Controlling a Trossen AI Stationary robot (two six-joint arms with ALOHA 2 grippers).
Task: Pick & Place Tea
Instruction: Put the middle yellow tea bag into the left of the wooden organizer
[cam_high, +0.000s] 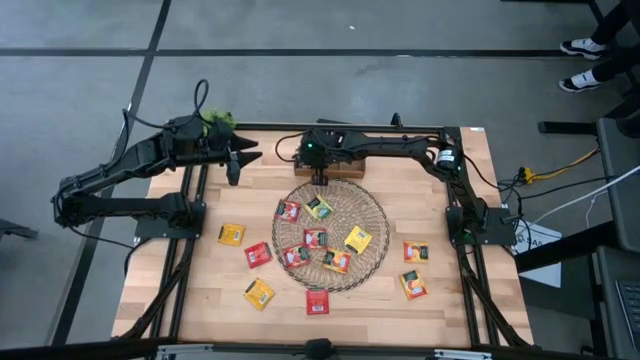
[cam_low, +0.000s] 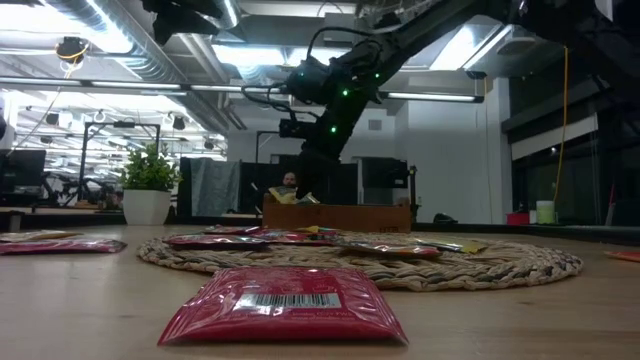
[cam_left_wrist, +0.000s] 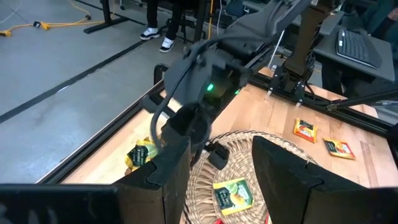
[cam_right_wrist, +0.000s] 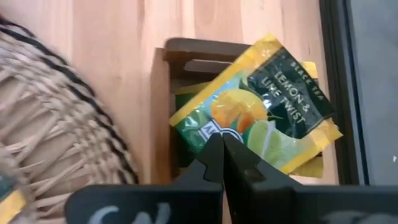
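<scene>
While pinched by right gripper (cam_right_wrist: 222, 144), yellow lemon tea sachet (cam_right_wrist: 261, 106) hangs above wooden box (cam_right_wrist: 186, 50) for release; left gripper (cam_left_wrist: 221, 168) parked agape.

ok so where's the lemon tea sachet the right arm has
The yellow lemon sachet is pinched in the shut right gripper, over the small wooden box at the table's far edge, just beyond the wicker mat.

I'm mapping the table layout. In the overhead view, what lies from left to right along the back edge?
Green plant → left end effector, open → right end effector, shut over the wooden box.
</scene>
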